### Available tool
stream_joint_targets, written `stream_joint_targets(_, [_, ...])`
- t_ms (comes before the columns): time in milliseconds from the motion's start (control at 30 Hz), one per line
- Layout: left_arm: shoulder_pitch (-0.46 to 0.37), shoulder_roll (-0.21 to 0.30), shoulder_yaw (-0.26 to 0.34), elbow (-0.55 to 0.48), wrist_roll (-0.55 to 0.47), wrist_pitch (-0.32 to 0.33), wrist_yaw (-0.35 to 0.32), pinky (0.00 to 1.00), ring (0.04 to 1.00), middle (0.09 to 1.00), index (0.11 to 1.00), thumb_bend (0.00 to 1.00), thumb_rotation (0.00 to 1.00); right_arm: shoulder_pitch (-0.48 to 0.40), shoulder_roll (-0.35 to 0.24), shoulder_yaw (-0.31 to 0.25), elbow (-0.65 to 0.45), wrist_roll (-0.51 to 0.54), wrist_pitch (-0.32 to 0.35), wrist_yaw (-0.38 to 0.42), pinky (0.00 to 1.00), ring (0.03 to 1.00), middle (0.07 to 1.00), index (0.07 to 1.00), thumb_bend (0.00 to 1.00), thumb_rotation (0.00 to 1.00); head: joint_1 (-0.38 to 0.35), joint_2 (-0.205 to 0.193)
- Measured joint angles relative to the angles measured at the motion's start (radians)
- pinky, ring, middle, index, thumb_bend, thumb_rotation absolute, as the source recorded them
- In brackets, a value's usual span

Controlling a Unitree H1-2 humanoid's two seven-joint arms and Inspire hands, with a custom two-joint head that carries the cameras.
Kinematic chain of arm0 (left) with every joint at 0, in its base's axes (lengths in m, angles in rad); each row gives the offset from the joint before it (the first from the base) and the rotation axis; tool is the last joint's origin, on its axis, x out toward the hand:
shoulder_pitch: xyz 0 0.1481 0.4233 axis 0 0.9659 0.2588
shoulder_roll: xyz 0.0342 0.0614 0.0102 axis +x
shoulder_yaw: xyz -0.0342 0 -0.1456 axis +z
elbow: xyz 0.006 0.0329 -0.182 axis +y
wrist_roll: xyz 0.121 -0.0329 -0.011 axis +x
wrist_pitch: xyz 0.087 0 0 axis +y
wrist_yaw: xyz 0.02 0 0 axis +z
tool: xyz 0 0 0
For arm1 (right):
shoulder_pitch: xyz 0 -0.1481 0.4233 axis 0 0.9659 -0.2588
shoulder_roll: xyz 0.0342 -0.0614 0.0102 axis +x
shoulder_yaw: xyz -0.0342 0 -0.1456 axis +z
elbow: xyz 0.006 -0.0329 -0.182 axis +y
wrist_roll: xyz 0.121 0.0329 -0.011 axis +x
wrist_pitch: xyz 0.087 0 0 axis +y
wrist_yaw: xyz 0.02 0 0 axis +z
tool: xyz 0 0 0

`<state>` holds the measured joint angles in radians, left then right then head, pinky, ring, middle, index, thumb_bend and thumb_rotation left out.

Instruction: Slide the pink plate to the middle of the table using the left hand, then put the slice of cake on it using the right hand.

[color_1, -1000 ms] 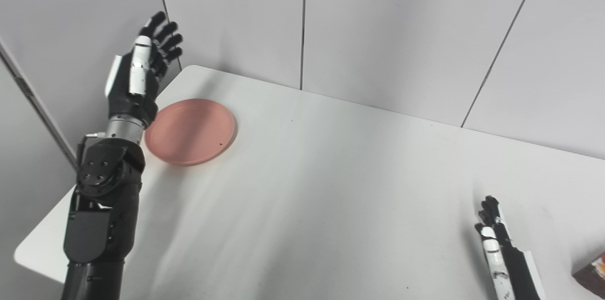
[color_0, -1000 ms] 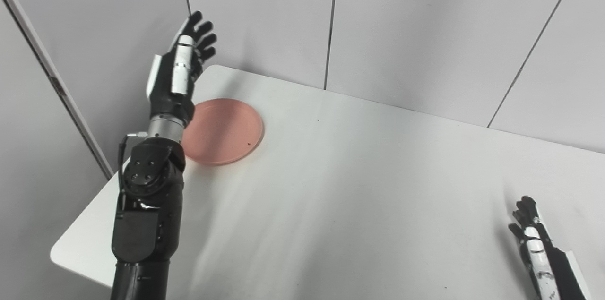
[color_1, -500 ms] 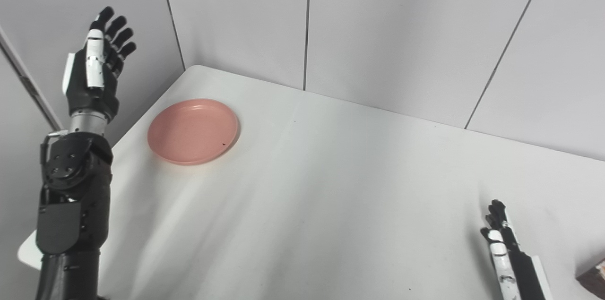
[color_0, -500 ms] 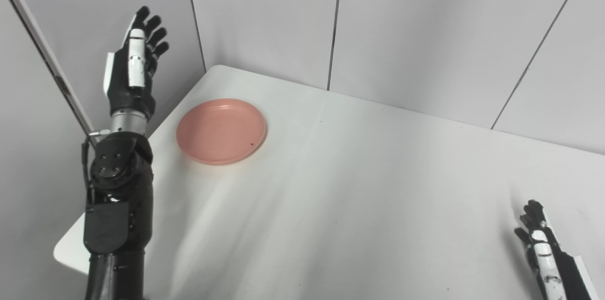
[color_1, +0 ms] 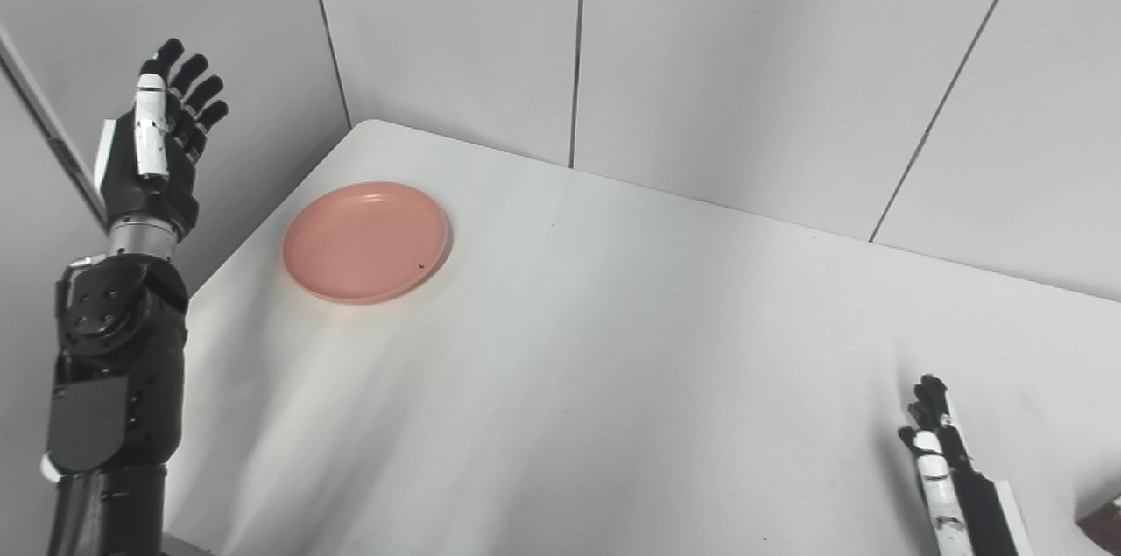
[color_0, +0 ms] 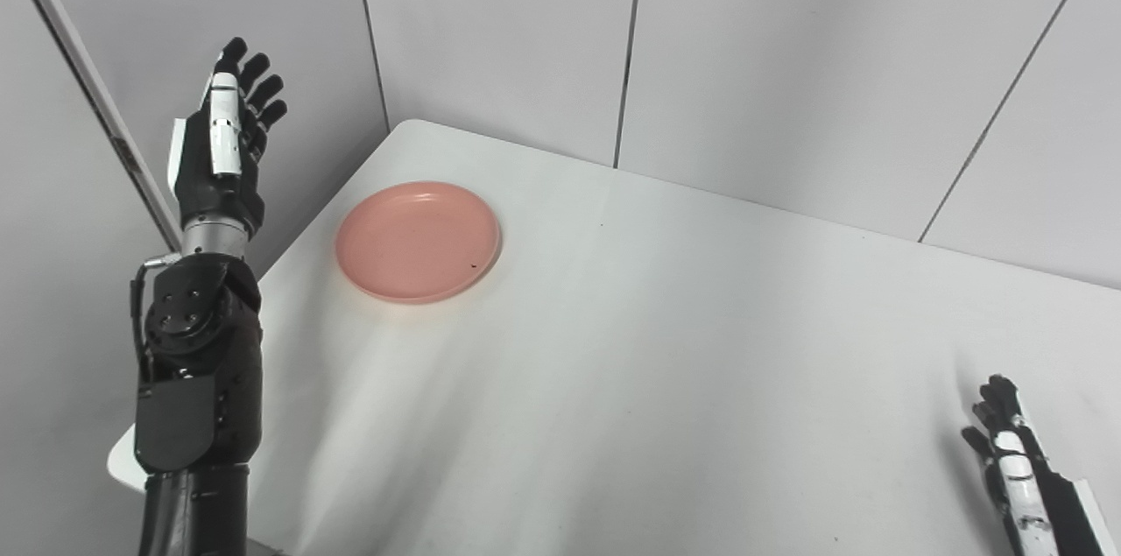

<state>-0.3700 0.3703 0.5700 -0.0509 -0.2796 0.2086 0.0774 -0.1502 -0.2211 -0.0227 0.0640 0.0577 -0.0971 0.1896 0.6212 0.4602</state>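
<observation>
Left hand: the black-and-white robot left hand (color_0: 219, 149) is raised beyond the worktop's left edge, at about nine o'clock in the view, palm turned to the right.
Left fingers: the fingers (color_0: 260, 92) are spread apart and straight, holding nothing.
Plate: the round, shallow pink plastic plate (color_0: 418, 241) lies flat on the white worktop (color_0: 666, 346) near its far left corner, at about ten o'clock from the worktop's middle.
Plate to left fingers: the plate sits at about four o'clock from the left fingers, apart from them and untouched; the worktop's left edge runs between the two.
Plate mark: a small dark speck shows on the plate's inner surface near its right rim.
Cake: a dark brown corner of the slice of cake (color_1: 1105, 527) shows at the right eye view's bottom right edge, at about four o'clock from the worktop's middle; most of it is cut off.
Right hand: the black-and-white right hand (color_1: 941, 468) is low over the worktop at about five o'clock, just left of the cake.
Right fingers: the fingers (color_1: 927, 403) point away from the robot and hold nothing; seen edge-on, so how far apart they stand is unclear.
</observation>
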Motion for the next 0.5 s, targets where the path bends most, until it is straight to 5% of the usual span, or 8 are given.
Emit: stream_joint_targets(500, [0.006, -0.001, -0.016, 0.110, -0.027, -0.001, 0.012, 0.89, 0.912, 0.917, 0.902, 0.33, 0.98, 0.006, -0.006, 0.000, -0.012, 0.000, 0.009, 0.001, 1.00, 1.000, 1.000, 0.992, 0.23, 1.00, 0.003, 0.012])
